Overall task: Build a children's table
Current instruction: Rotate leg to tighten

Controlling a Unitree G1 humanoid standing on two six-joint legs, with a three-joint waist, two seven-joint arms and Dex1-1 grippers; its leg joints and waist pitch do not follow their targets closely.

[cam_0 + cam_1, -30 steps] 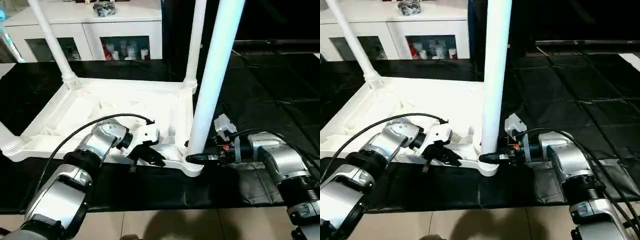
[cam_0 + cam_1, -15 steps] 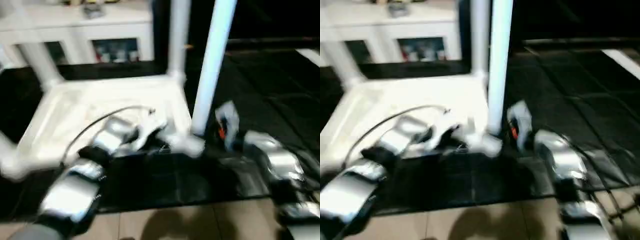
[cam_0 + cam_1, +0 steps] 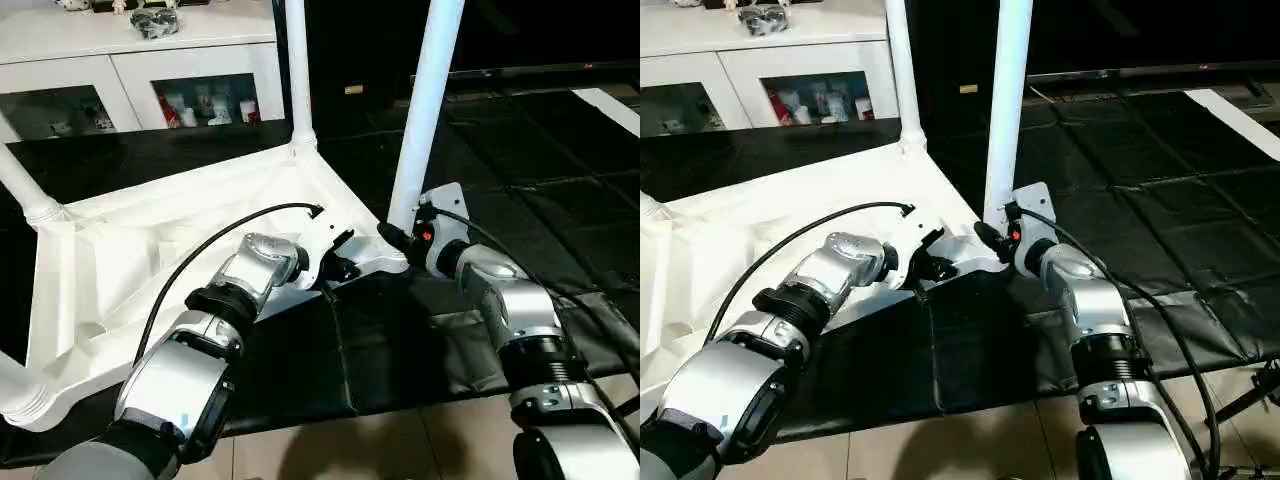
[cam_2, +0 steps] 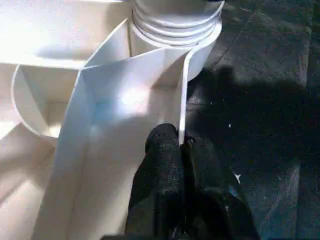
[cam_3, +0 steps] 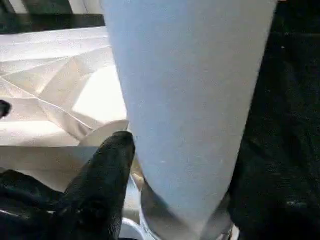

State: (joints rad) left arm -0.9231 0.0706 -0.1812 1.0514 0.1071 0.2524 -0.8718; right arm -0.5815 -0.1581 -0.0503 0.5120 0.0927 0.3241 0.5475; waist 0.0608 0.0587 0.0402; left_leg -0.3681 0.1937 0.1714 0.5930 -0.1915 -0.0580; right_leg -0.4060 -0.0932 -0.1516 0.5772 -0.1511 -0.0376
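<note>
The children's table lies upside down on the black mat, its ribbed white underside (image 3: 150,250) facing up. Legs stand in its corner sockets: one at the near right (image 3: 425,110), one at the far corner (image 3: 298,70), and one at the left (image 3: 20,185). My left gripper (image 3: 343,268) is shut on the thin rim wall (image 4: 182,100) just beside the near-right socket (image 4: 175,25). My right gripper (image 3: 392,236) sits at the base of the near-right leg (image 5: 190,100), right above that socket.
A white glass-door cabinet (image 3: 130,60) stands behind the table. The black mat (image 3: 400,350) covers the floor to my right and in front. Bare tan floor (image 3: 350,450) runs along the near edge. A cable (image 3: 200,245) loops over my left forearm.
The whole view swung through a blur. The table top now lies at an angle to me. My right wrist has turned at the leg's base, and the left gripper keeps its hold on the rim.
</note>
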